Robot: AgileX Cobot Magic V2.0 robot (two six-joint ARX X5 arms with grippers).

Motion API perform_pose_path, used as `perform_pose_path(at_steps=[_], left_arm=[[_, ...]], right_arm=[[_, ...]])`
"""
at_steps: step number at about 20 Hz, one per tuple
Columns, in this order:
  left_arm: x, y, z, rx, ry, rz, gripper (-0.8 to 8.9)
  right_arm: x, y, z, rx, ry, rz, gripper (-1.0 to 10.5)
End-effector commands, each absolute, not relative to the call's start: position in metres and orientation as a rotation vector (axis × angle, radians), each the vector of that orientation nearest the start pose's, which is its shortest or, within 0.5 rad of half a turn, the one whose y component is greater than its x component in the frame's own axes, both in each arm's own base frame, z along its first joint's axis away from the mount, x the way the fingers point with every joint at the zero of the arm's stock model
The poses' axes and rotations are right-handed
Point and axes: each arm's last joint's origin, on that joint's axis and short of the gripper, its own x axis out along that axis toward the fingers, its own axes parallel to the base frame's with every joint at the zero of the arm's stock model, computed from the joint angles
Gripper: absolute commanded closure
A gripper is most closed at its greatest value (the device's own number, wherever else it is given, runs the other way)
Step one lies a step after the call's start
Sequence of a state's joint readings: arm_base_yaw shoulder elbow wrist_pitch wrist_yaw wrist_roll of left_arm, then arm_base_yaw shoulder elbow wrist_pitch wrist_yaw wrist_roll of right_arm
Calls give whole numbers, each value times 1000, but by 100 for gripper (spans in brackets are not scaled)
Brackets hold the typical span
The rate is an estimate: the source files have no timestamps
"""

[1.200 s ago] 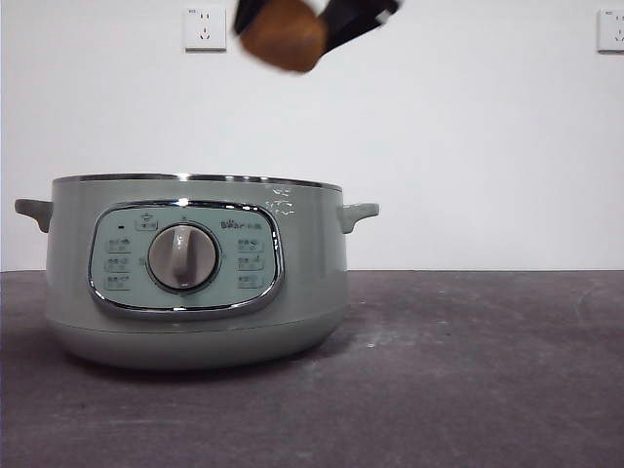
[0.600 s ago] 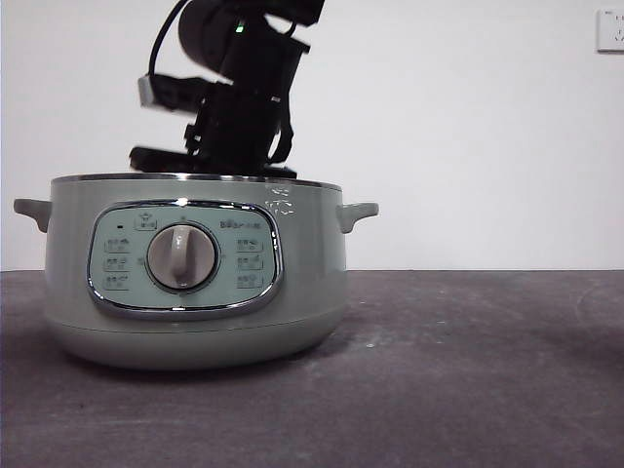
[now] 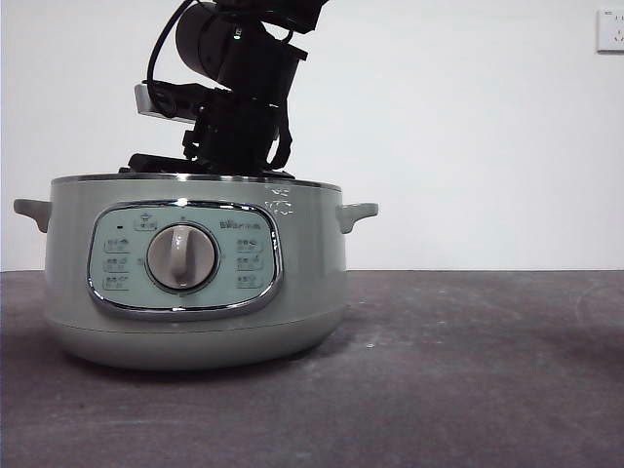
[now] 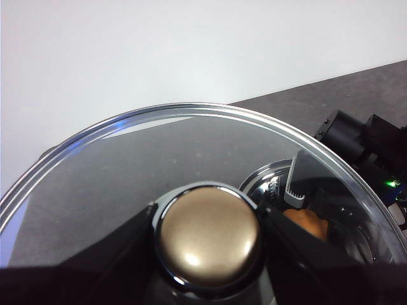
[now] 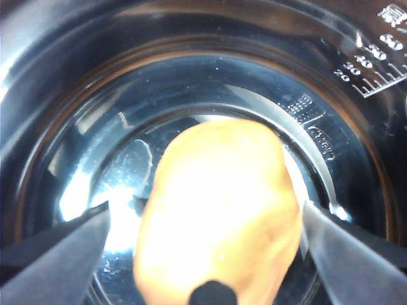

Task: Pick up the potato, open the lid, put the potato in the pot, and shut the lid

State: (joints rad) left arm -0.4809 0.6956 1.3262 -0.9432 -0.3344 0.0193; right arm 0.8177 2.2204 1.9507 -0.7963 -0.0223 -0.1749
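Observation:
The sage-green pot (image 3: 195, 292) stands lidless at the table's left. A black arm (image 3: 239, 107) reaches down into it from above; its gripper is hidden behind the rim there. In the right wrist view, the orange-brown potato (image 5: 219, 210) sits low inside the pot's shiny steel bowl (image 5: 76, 127), between the jaws of my right gripper (image 5: 206, 211). The jaws are open, with a gap on one side of the potato. My left gripper (image 4: 208, 241) is shut on the knob (image 4: 208, 236) of the glass lid (image 4: 127, 165), held off the pot. Through the glass I see the potato (image 4: 308, 223).
The dark table (image 3: 468, 370) stretches bare to the right of the pot. A white wall stands behind, with a socket (image 3: 610, 29) at its top right. The pot's side handles (image 3: 357, 214) stick out at both ends.
A second ago the potato hung in the gripper high above the pot. The arm then came down into the pot, and it has hardly moved in the last half second.

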Motion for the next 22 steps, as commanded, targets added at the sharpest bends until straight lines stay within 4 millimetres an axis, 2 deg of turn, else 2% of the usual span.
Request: perform_pose_path(at_steps=[1,2,5,8,11,13,18,22], left_arm=[[62,-21,445,127,219,-146,821],[62,-21,445,127,218,-146,821],[62,-21,446,125,212,-136,821],[75,-28,447,130,219,-121,821],[112,-49,443,146,273,-176,821],[146,-69,433,155,335,-261,821],[216,-112,401,151,443,-420,821],[255,-134,371,166,516,-441,821]], right_arm=[[324,348,229,-555,948,837,442],[321,345,239,-547,939,835,442],[305,326,287,-531,901,834,443],[281,285,349,-500,860,816,445],[245,230,415,-441,756,785,446],[219,199,449,-379,676,763,446],[164,149,495,-312,502,762,446],[133,120,512,-253,428,755,446]])
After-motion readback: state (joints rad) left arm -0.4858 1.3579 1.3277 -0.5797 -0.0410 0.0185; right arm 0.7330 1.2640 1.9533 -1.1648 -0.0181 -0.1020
